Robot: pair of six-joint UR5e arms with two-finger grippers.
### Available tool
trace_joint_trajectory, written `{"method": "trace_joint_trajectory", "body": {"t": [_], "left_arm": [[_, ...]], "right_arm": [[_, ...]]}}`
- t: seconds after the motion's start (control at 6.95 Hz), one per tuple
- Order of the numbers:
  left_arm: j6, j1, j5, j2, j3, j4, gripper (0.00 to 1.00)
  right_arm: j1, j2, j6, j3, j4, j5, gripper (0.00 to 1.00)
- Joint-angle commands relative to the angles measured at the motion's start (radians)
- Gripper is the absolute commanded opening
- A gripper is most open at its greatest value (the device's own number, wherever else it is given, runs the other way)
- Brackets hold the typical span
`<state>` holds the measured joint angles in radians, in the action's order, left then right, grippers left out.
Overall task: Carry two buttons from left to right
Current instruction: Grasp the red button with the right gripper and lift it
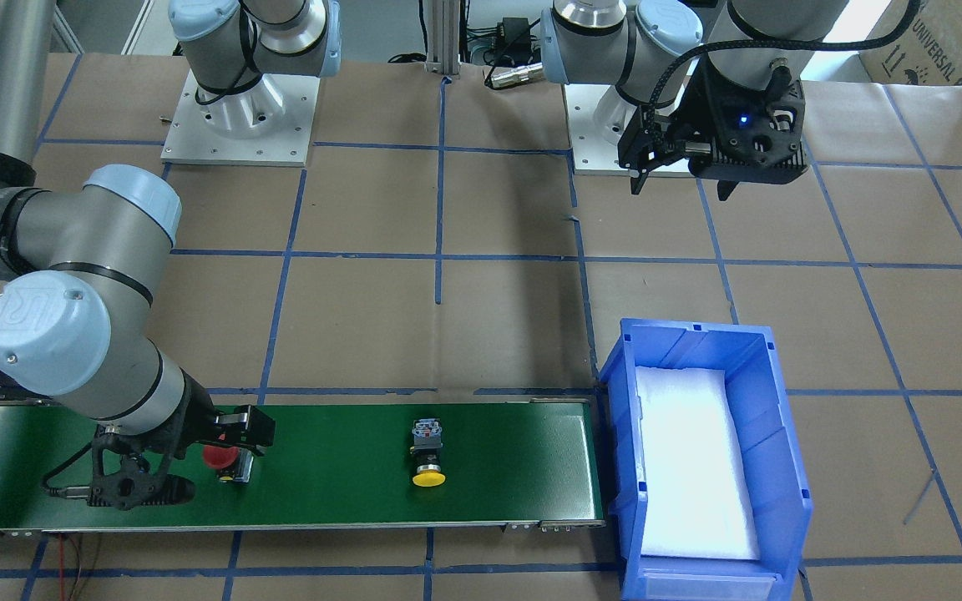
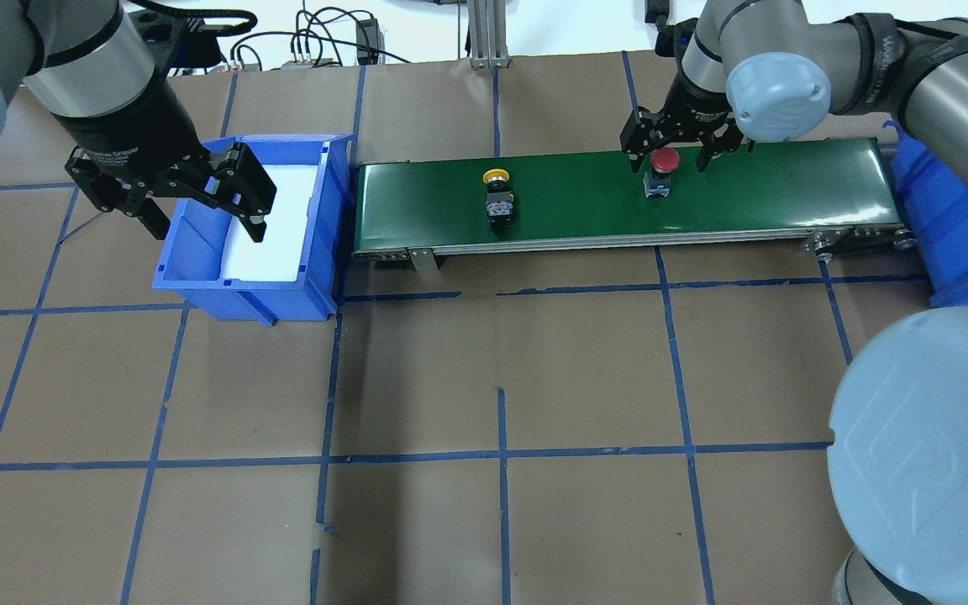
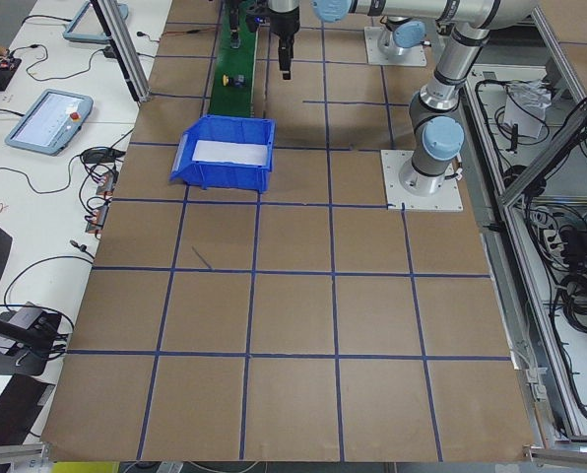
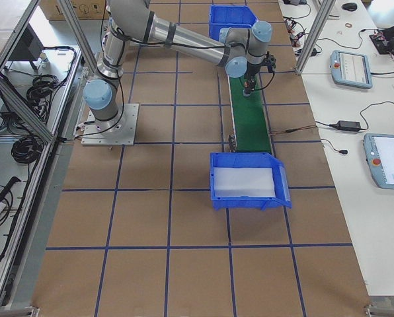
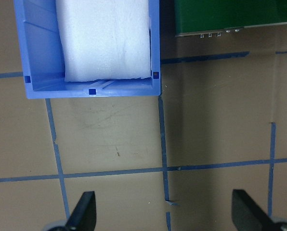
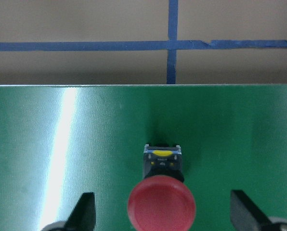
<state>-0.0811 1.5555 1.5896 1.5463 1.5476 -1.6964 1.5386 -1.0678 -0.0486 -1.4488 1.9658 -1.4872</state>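
The red-capped button (image 2: 663, 170) lies on the green conveyor belt (image 2: 753, 185), toward its right part. My right gripper (image 2: 674, 156) is open and straddles it, one finger on each side, not touching; in the right wrist view the red cap (image 6: 161, 206) sits between the fingertips (image 6: 84, 211). The yellow-capped button (image 2: 497, 198) lies on the belt further left, free; the front view shows it too (image 1: 427, 455). My left gripper (image 2: 198, 202) is open and empty, held above the bare table just off the near edge of the left blue bin (image 2: 326, 210).
The left blue bin (image 1: 782, 434) holds only a white foam pad (image 5: 105, 38). A second blue bin (image 2: 946, 227) stands at the belt's right end. Brown paper with blue tape lines covers the table (image 2: 501, 378).
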Motion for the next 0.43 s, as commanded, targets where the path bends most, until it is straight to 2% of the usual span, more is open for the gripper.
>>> {"method": "trace_joint_trajectory", "body": {"t": [0.0, 0.14, 0.29], "left_arm": [[0.0, 0.003, -0.005, 0.0, -0.001, -0.008, 1.0], [0.004, 0.003, -0.007, -0.002, -0.003, -0.005, 1.0], [0.004, 0.009, -0.005, -0.002, -0.001, -0.002, 1.0]], "right_arm": [[0.0, 0.005, -0.003, 0.011, 0.004, -0.005, 0.55], [0.0, 0.002, -0.007, 0.015, 0.002, -0.033, 0.24], [-0.003, -0.009, -0.013, 0.016, 0.001, -0.042, 0.09]]}}
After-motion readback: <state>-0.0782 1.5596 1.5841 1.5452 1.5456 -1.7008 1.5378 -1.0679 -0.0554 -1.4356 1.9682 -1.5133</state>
